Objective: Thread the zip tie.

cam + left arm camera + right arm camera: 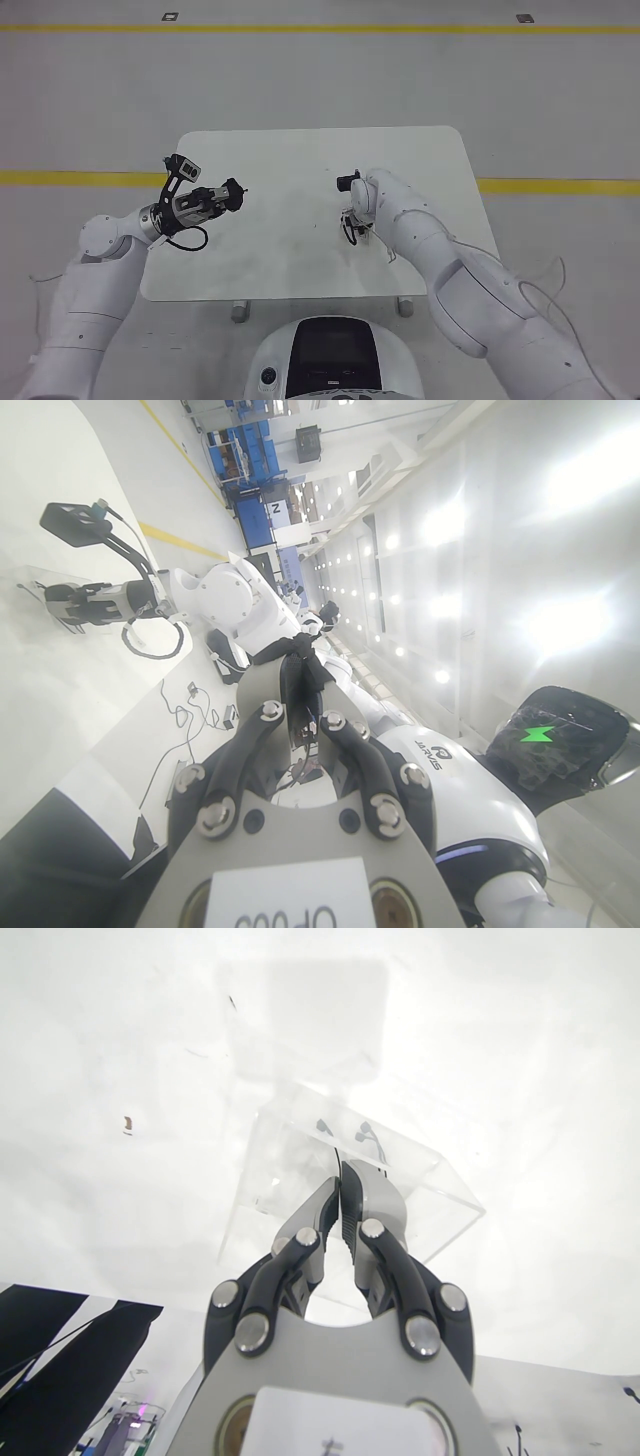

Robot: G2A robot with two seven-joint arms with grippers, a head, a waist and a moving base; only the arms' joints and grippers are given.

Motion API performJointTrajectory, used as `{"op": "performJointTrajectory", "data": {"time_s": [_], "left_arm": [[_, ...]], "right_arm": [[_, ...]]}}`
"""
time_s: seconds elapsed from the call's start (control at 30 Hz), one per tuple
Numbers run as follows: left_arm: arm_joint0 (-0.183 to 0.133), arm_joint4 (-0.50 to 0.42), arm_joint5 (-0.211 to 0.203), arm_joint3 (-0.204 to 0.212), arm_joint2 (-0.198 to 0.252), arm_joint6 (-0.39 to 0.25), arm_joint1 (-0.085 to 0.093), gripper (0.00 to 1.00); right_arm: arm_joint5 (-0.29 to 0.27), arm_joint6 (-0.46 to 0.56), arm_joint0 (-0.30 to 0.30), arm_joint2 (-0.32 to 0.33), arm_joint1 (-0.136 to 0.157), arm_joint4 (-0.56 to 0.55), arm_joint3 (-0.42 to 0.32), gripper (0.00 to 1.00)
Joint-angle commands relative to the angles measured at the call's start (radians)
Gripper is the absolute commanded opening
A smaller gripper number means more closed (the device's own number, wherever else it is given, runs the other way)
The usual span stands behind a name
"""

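A thin black zip tie [338, 1163] sticks up from between the pads of my right gripper [340, 1185], which is shut on it. That gripper points down over a clear plastic box [280, 1168] on the white table [300, 150], right of the middle. In the left wrist view the right gripper [42, 597] hangs over the same clear box [25, 575]. My left gripper [301, 657] is held in the air above the table's left part [240, 191], its fingers closed together. A black knotted bit [306, 645] sits at its tips; I cannot tell what it is.
Two more black zip tie ends [370, 1133] lie on the box's top face. A small brown speck [128, 1124] marks the table. Bare tabletop lies between the two grippers. Yellow floor lines [60, 178] run behind the table.
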Motion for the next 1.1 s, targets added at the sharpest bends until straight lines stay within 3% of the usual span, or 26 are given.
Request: {"op": "performJointTrajectory", "data": {"time_s": [0.0, 0.3, 0.57, 0.83, 1.07], "left_arm": [[0.0, 0.0, 0.0, 0.0, 0.0, 0.0, 0.0, 0.0], [0.0, 0.0, 0.0, 0.0, 0.0, 0.0, 0.0, 0.0], [0.0, 0.0, 0.0, 0.0, 0.0, 0.0, 0.0, 0.0], [0.0, 0.0, 0.0, 0.0, 0.0, 0.0, 0.0, 0.0], [0.0, 0.0, 0.0, 0.0, 0.0, 0.0, 0.0, 0.0]], "right_arm": [[0.0, -0.001, 0.0, 0.001, -0.001, -0.002, 0.003, 0.02], [0.003, -0.004, 0.006, 0.008, -0.005, -0.012, 0.005, 0.0], [-0.03, 0.009, 0.017, 0.029, 0.002, 0.002, -0.005, 0.0], [-0.077, 0.029, 0.027, 0.06, 0.024, 0.019, -0.019, 0.0], [-0.081, 0.039, 0.022, 0.089, 0.047, 0.028, -0.054, 0.0]]}}
